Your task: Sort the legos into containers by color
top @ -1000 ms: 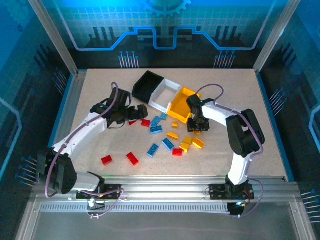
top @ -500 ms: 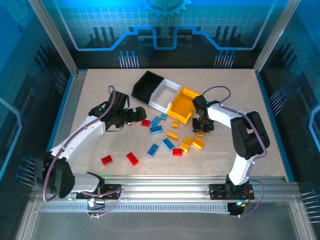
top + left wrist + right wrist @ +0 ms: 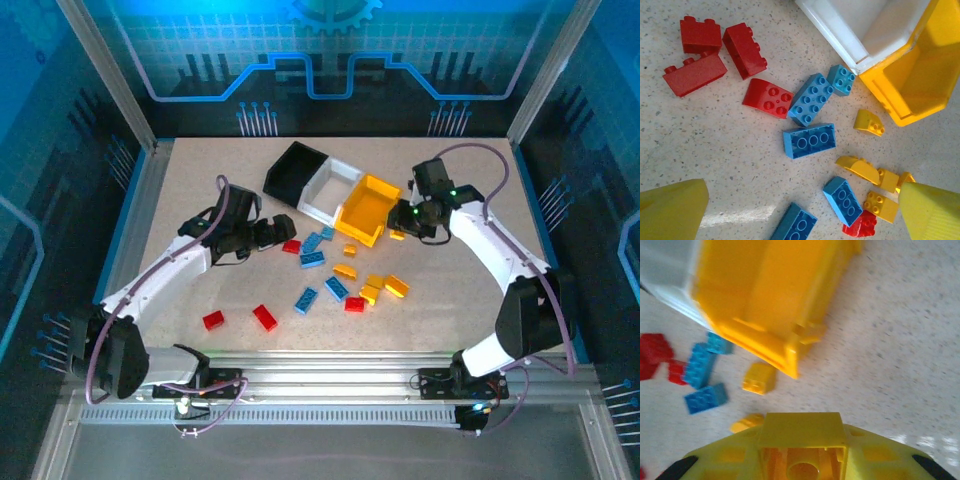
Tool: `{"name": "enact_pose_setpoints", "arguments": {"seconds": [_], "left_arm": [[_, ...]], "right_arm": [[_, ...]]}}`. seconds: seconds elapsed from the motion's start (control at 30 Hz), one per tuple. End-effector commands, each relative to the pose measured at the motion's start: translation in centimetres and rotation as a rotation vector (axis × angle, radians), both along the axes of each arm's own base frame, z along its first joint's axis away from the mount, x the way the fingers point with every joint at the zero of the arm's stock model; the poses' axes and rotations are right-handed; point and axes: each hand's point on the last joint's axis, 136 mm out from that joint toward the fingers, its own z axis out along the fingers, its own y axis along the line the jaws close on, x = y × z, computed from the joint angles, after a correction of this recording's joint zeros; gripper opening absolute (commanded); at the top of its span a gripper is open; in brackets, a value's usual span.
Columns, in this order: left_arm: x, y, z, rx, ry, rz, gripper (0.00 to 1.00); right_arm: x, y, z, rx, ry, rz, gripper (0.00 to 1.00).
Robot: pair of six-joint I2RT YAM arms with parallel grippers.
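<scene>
Right gripper (image 3: 403,228) pinches a hollow, boxy yellow lego (image 3: 802,435).

I'm getting a blurred right wrist feed: the yellow brick (image 3: 802,437) is running off the bottom edge, and the yellow bin (image 3: 765,290) is spilling past the top. On the left wrist feed, the white bin (image 3: 865,30) is getting cropped at the top.

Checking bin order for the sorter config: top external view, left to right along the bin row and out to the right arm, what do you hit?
Black open plastic bin → white open plastic bin → yellow-orange open plastic bin → right end effector, shut on a yellow plastic brick.
</scene>
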Motion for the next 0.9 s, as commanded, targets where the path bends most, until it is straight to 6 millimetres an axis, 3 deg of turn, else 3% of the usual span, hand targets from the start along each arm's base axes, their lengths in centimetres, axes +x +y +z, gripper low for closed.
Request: {"name": "enact_pose_setpoints", "arguments": {"seconds": [0.0, 0.27, 0.4, 0.57, 0.87], "left_arm": [[0.1, -1.0, 0.3, -0.041, 0.018, -0.025, 0.99], [-1.9, -0.1, 0.2, -0.004, 0.047, -0.043, 0.99], [-2.9, 0.7, 0.3, 0.023, 0.054, -0.034, 0.99], [-3.5, 1.4, 0.6, 0.045, 0.043, -0.023, 0.99], [-2.5, 1.1, -0.1, 0.045, 0.046, -0.024, 0.99]], "right_arm": [[2.4, 2.2, 0.8, 0.100, 0.026, -0.005, 0.34], [8.6, 4.5, -2.5, 0.055, 0.102, 0.002, 0.33], [10.3, 4.7, -4.7, -0.041, 0.152, 0.004, 0.32], [10.4, 4.0, -6.8, -0.183, 0.217, 0.019, 0.32], [9.3, 1.1, -7.3, -0.319, 0.238, 0.026, 0.33]]}}
